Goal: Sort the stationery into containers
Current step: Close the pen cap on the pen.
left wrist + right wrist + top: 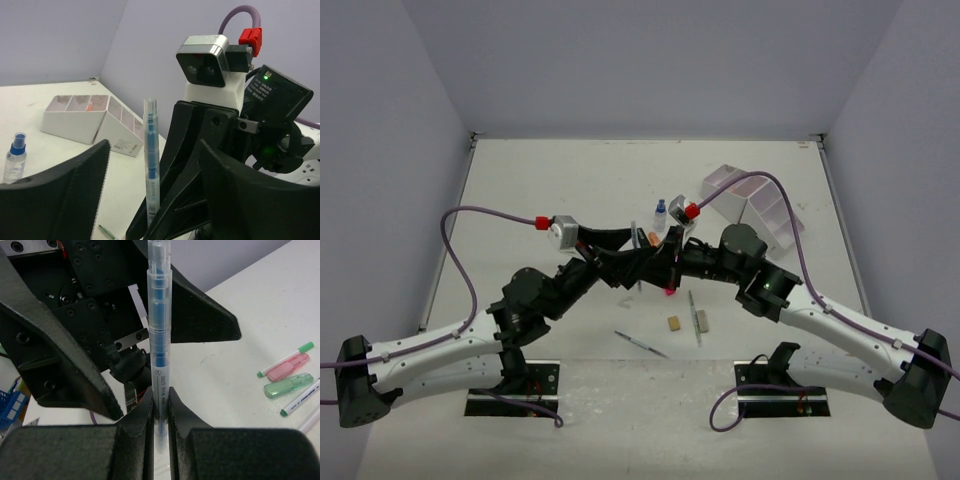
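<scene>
white table (260,305), right gripper (160,407) clamped on upright blue pen (159,340), left gripper (155,150) spread wide

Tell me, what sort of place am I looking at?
Probably a robot test booth: a left arm and right arm bolted to a white table, blank walls on three sides, and the right claw clamping a blue pen.

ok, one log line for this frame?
phase: likely handover | right gripper: shut on blue pen, upright | left gripper: open, facing pen | organizer: pen not yet in
</scene>
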`<act>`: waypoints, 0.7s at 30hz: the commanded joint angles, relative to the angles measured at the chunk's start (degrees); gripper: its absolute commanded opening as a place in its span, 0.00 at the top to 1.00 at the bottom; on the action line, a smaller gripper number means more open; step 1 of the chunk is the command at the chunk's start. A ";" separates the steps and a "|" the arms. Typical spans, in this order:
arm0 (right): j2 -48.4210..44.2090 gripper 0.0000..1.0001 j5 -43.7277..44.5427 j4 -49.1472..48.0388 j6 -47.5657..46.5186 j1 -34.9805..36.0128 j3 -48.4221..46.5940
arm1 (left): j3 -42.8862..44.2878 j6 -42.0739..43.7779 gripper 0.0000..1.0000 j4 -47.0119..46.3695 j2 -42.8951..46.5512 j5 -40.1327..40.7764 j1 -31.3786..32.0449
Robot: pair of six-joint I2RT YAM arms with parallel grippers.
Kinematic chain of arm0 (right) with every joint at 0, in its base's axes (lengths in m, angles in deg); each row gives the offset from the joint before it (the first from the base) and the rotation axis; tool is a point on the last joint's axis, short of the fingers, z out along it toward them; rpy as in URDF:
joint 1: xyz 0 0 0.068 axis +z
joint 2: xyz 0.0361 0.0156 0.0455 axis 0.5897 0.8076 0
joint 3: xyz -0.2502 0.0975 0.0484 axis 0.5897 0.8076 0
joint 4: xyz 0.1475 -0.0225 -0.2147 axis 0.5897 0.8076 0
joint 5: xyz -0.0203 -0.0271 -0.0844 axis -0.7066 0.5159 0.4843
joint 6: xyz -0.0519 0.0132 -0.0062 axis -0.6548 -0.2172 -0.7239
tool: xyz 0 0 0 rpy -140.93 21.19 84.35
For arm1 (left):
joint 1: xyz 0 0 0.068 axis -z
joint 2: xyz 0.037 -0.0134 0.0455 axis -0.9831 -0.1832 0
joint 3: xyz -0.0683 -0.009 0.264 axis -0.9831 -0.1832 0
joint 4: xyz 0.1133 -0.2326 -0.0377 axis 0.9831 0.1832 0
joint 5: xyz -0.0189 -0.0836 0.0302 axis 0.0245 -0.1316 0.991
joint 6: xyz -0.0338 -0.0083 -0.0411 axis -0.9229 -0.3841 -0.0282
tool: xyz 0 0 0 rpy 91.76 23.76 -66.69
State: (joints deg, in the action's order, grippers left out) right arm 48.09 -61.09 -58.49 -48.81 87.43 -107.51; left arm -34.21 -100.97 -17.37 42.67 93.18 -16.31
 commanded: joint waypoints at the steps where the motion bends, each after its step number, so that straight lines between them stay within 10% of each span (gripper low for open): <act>1: -1.54 1.00 0.01 -0.40 -1.78 0.56 -0.87 | 5.31 2.18 0.18 4.45 -1.14 4.28 0.15; 21: -1.56 1.00 -0.15 4.17 -3.65 0.50 -2.73 | 12.47 2.68 0.55 13.61 -0.55 2.88 0.15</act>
State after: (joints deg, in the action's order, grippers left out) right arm 47.13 -61.04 -54.18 -50.98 87.62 -107.54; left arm -24.46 -99.52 -4.84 42.61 97.85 -16.29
